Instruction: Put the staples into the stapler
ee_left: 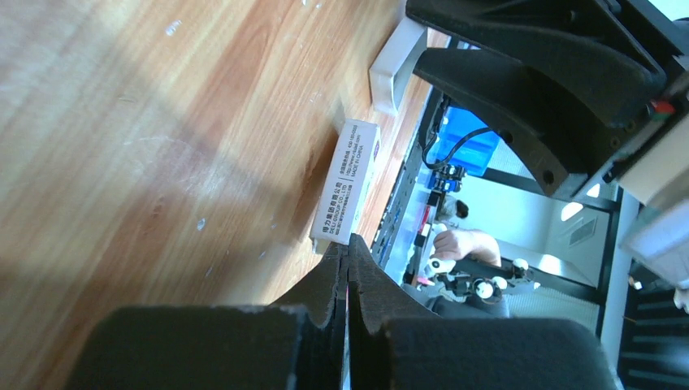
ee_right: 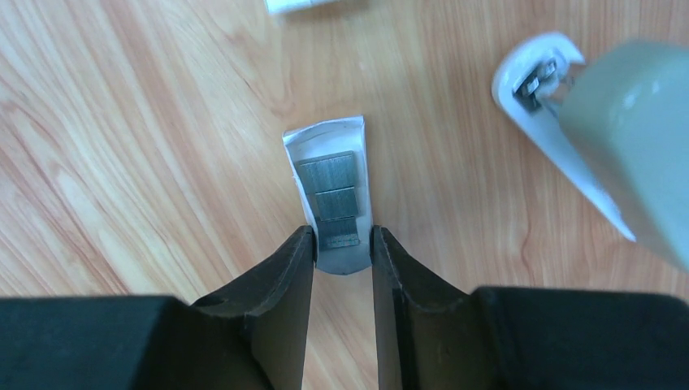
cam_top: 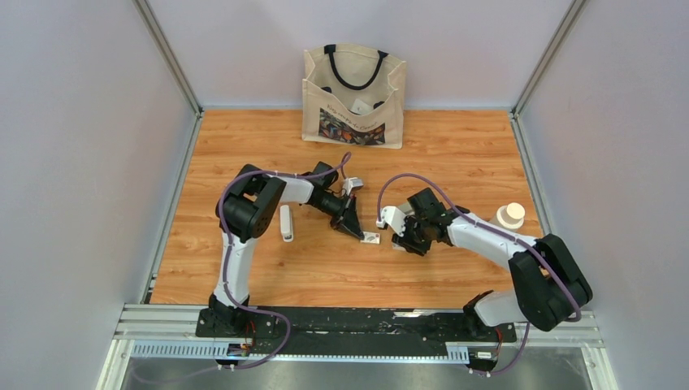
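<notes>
Short grey strips of staples (ee_right: pixel 329 191) lie in a small white tray (ee_right: pixel 302 146) on the wood table. My right gripper (ee_right: pixel 343 240) has its fingers pressed against both sides of the tray's near end. In the top view this gripper (cam_top: pixel 404 241) is low at mid-table. An open white and grey-green stapler (ee_right: pixel 561 114) lies just right of the tray, and it also shows in the top view (cam_top: pixel 392 218). My left gripper (ee_left: pixel 348 256) is shut and empty, with its tips just short of a white staple box (ee_left: pixel 349 183). In the top view the left gripper (cam_top: pixel 355 227) points at that box (cam_top: pixel 370 238).
A second white stapler (cam_top: pixel 285 223) lies right of the left arm's upright part. A canvas tote bag (cam_top: pixel 354 96) stands at the back wall. A white round container (cam_top: pixel 510 215) stands at the right edge. Grey walls enclose the table on three sides.
</notes>
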Robot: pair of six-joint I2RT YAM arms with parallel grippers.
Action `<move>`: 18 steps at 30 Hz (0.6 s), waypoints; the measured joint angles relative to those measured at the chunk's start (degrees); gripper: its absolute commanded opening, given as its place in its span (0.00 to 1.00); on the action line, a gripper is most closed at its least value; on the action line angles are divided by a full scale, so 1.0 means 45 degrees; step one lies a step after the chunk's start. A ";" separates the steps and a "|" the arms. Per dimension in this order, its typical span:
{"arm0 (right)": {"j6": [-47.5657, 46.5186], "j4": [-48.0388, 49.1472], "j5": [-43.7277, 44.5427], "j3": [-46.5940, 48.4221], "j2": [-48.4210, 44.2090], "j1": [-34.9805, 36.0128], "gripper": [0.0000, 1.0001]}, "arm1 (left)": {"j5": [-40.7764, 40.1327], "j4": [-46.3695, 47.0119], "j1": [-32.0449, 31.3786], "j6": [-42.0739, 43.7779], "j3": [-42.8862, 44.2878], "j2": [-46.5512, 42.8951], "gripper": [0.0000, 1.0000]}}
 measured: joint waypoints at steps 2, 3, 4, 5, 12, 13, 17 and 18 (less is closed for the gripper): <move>-0.0063 -0.0092 0.0151 -0.0204 -0.0287 -0.0301 0.33 | -0.0010 -0.0146 0.0131 0.0146 0.0107 -0.0034 0.00; -0.0102 -0.0112 0.0233 -0.0301 -0.0423 -0.0442 0.33 | -0.0010 -0.0267 0.0209 0.0233 0.0180 -0.0049 0.00; -0.0131 -0.0160 0.0316 -0.0403 -0.0573 -0.0612 0.33 | -0.0015 -0.0398 0.0311 0.0335 0.0272 -0.0063 0.00; -0.0151 -0.0185 0.0379 -0.0486 -0.0685 -0.0733 0.33 | -0.0034 -0.0505 0.0427 0.0427 0.0359 -0.0087 0.00; -0.0340 -0.0389 0.0753 -0.1277 -0.1870 -0.1554 0.34 | -0.0131 -0.1443 0.1365 0.1122 0.1073 -0.0209 0.00; -0.0345 -0.0408 0.0797 -0.1360 -0.2040 -0.1608 0.34 | -0.0160 -0.1593 0.1535 0.1229 0.1214 -0.0228 0.00; -0.0350 -0.0423 0.0840 -0.1535 -0.2521 -0.1807 0.34 | -0.0296 -0.2006 0.2132 0.1525 0.1768 -0.0243 0.00; -0.0350 -0.0423 0.0850 -0.1559 -0.2608 -0.1851 0.34 | -0.0340 -0.2064 0.2254 0.1574 0.1885 -0.0243 0.00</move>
